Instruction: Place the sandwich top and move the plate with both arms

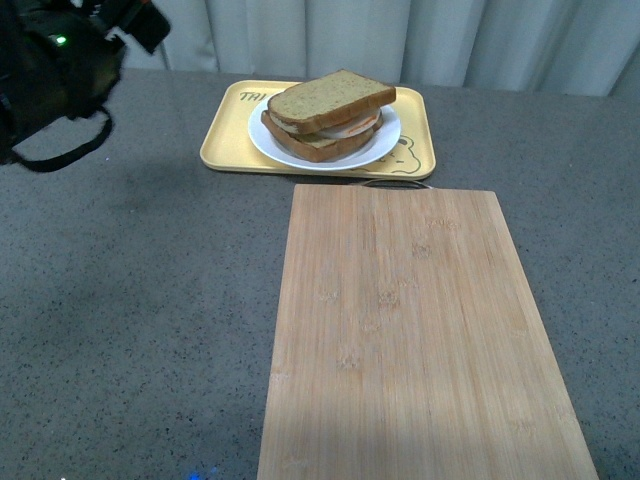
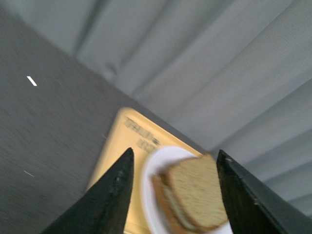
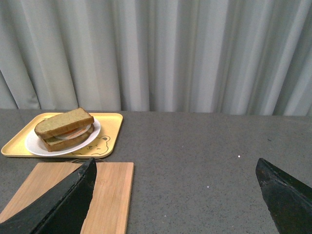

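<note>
Nearest the camera lies a bamboo cutting board [image 1: 420,340] on the grey desk [image 1: 130,300]. Beyond its far edge, the sandwich top [image 1: 330,100] sits on the stacked sandwich, which rests on the white plate [image 1: 385,145]. That plate stands in a yellow tray [image 1: 225,130] whose far-left corner bears writing starting "TH"; the rest is unreadable. At far left, the left gripper [image 2: 173,187] hangs above the desk with fingers [image 2: 114,195] apart. The right gripper [image 3: 175,195] likewise has its fingers [image 3: 73,200] spread, holding nothing.
</note>
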